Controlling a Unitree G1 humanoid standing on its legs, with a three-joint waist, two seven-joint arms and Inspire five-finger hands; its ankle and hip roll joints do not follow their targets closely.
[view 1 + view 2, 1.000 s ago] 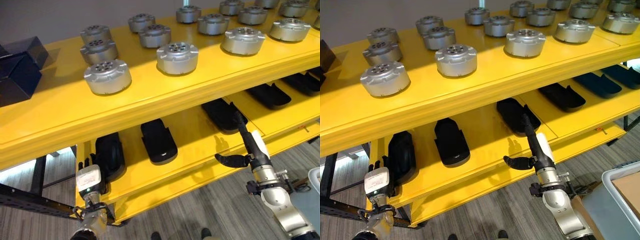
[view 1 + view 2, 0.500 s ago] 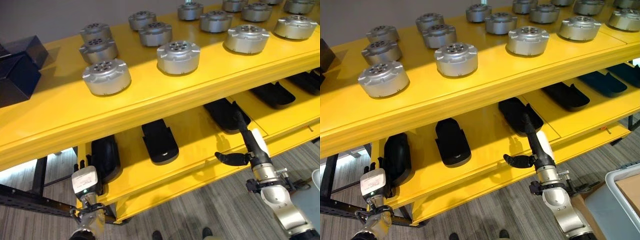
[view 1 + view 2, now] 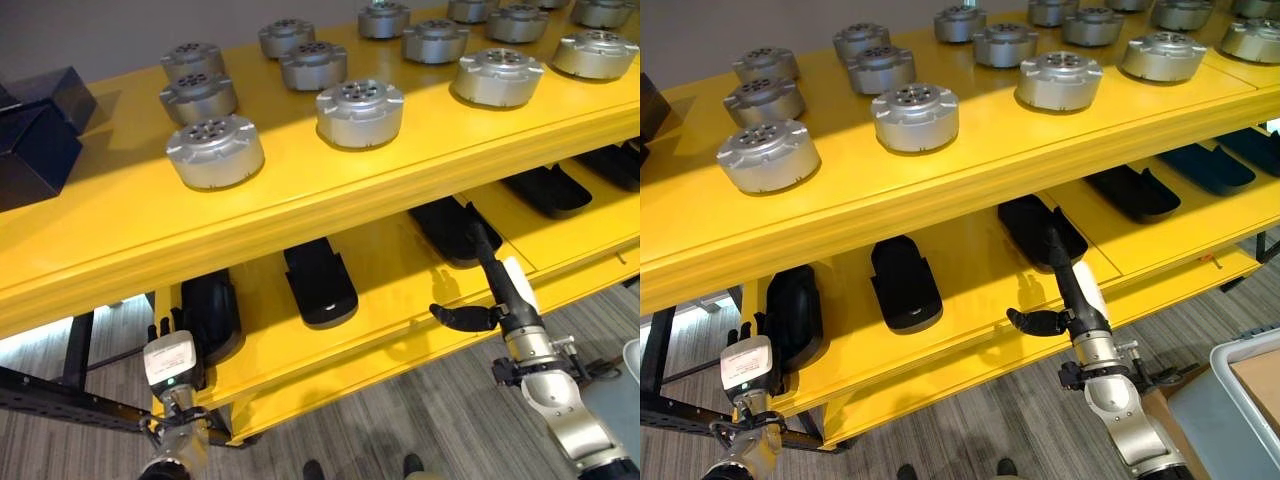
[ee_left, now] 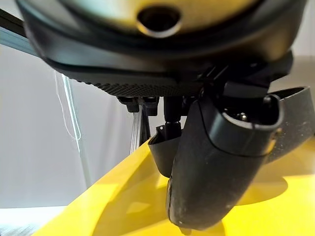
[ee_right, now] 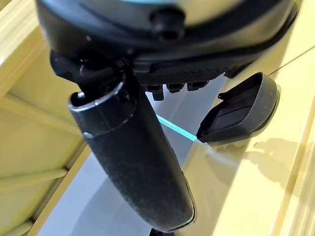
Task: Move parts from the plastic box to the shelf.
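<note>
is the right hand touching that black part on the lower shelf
No: in the left eye view, right hand overlaps black part; the right wrist view shows a gap.

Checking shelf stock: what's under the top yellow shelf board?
A lower yellow shelf holding a row of black parts. Both hands reach there: left hand, right hand. The parts' far ends are covered by the top board.

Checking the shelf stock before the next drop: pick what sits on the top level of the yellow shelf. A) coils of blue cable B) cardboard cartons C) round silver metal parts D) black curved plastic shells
C: round silver metal parts stand in rows on the top level of the yellow shelf, while the black curved plastic shells lie on the level below.
</note>
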